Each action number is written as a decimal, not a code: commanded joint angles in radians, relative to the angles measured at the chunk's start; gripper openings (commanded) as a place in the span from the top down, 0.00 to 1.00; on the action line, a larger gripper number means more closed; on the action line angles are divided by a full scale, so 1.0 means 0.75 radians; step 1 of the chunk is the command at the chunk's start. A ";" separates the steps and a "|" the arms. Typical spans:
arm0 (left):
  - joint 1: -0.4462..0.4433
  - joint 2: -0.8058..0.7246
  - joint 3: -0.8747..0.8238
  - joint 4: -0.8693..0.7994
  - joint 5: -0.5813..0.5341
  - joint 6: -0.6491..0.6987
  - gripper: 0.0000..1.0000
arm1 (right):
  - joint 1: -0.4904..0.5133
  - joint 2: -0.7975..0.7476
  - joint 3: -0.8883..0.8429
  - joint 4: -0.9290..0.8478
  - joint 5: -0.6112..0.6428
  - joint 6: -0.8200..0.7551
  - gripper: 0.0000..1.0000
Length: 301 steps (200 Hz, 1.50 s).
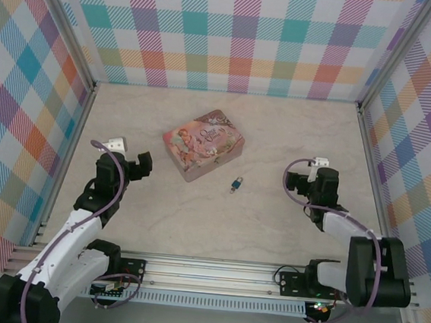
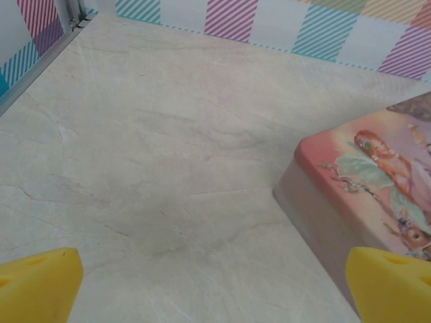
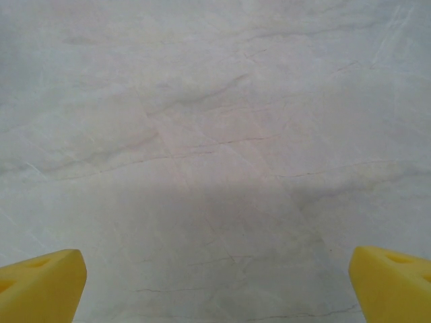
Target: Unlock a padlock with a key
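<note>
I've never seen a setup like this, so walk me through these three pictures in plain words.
Two robot arms stand at the near edge of the table, each ending in a two-finger pincer. One picture looks down on both. The other two come from wrist cameras: the yellow tips in their bottom corners belong to the left pincer and right pincer, both open, holding nothing. On the table lie a pink illustrated tin and, near it, a tiny blue padlock.
</note>
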<state>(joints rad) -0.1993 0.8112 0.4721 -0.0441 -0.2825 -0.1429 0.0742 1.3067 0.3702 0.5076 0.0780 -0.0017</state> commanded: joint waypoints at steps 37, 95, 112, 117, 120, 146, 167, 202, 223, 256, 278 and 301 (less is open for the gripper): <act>0.018 0.125 -0.057 0.145 -0.037 0.068 0.00 | -0.033 0.313 -0.050 0.646 -0.120 -0.053 0.00; 0.018 0.304 -0.111 0.342 -0.029 0.132 0.00 | -0.130 0.307 0.050 0.440 -0.219 0.033 0.00; 0.018 0.374 -0.141 0.458 -0.014 0.171 0.00 | -0.129 0.307 0.049 0.446 -0.219 0.031 0.00; 0.018 0.394 -0.151 0.502 -0.006 0.179 0.00 | -0.129 0.307 0.050 0.444 -0.219 0.031 0.00; 0.018 0.406 -0.161 0.533 0.000 0.184 0.00 | -0.131 0.307 0.049 0.444 -0.219 0.031 0.00; 0.018 0.474 -0.194 0.708 0.074 0.242 0.00 | -0.129 0.307 0.048 0.446 -0.219 0.031 0.00; 0.018 0.529 -0.219 0.857 0.106 0.283 0.00 | -0.128 0.307 0.048 0.446 -0.218 0.031 0.00; 0.016 0.647 -0.230 1.070 0.187 0.353 0.00 | -0.130 0.307 0.048 0.446 -0.219 0.031 0.00; 0.019 0.730 -0.231 1.180 0.241 0.389 0.00 | -0.130 0.307 0.048 0.446 -0.219 0.032 0.00; 0.033 0.851 -0.278 1.386 0.237 0.397 0.00 | -0.129 0.307 0.048 0.446 -0.219 0.031 0.00; 0.060 0.878 -0.298 1.442 0.285 0.382 0.00 | -0.130 0.307 0.048 0.446 -0.219 0.031 0.00; 0.095 0.995 -0.290 1.540 0.317 0.355 0.00 | -0.128 0.307 0.048 0.446 -0.219 0.031 0.00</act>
<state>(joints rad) -0.1650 1.4830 0.2596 0.9600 -0.0868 0.1314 -0.0231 1.5406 0.3935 0.8188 -0.0654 0.0147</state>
